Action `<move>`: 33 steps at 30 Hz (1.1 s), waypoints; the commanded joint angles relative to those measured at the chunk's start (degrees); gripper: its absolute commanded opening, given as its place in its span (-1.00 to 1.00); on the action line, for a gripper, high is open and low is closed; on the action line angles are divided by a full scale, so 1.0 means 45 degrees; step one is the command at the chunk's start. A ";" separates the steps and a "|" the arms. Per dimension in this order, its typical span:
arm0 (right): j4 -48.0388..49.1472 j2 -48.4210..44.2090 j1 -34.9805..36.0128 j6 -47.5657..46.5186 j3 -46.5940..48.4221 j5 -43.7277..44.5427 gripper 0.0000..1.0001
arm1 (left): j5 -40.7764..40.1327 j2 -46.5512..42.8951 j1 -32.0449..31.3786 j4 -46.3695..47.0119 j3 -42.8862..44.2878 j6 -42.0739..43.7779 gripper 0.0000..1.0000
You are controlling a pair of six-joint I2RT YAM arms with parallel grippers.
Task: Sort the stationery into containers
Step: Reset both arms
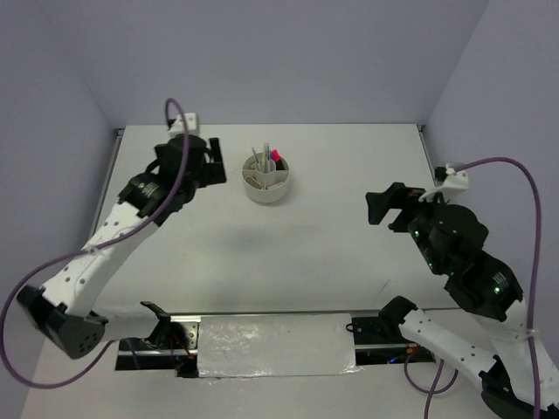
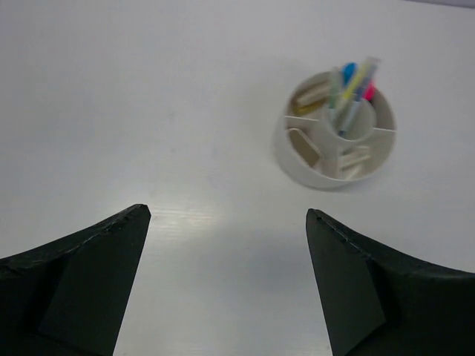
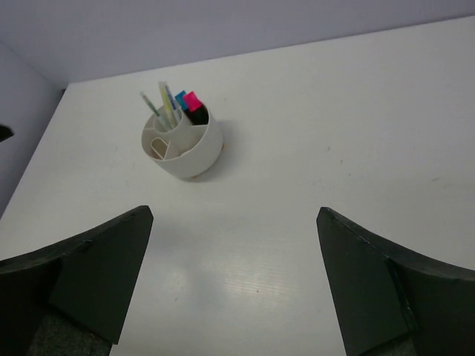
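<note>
Left hand point(image 2: 226, 210), right hand point(image 3: 234, 210) spread; pens point(image 2: 355, 81) upright in cup point(image 2: 312, 174).

Soft, even, fairly bright light fell from above. In the top view the table point(image 1: 332, 253) looked pale grey, with a faint blurred shadow left of centre and glare on the shiny plate point(image 1: 271, 345) at bottom centre. In the left wrist view a bright sheen lay at lower centre, and the cup point(image 2: 326, 180) at upper right was slightly soft. In the right wrist view the cup's shadow fell rightward. In both wrist views the fingers point(image 2: 67, 289) showed near-black, with little detail.
</note>
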 commanded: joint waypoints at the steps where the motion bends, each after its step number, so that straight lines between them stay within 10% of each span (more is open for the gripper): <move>1: -0.1953 -0.0161 -0.0042 -0.0636 0.1283 0.1143 0.99 | -0.0669 -0.2156 0.1157 -0.1496 -0.1017 -0.0767 0.99; 14: -0.3207 -0.1544 -0.0062 -0.0929 0.2009 0.0678 0.99 | -0.1939 -0.8586 0.1862 -0.3902 -0.4046 -0.0963 0.99; 33: -0.2289 -0.2738 -0.0042 -0.0968 0.0407 -0.0045 0.99 | -0.1334 -1.0818 0.1862 -0.3005 -0.5862 -0.1296 0.99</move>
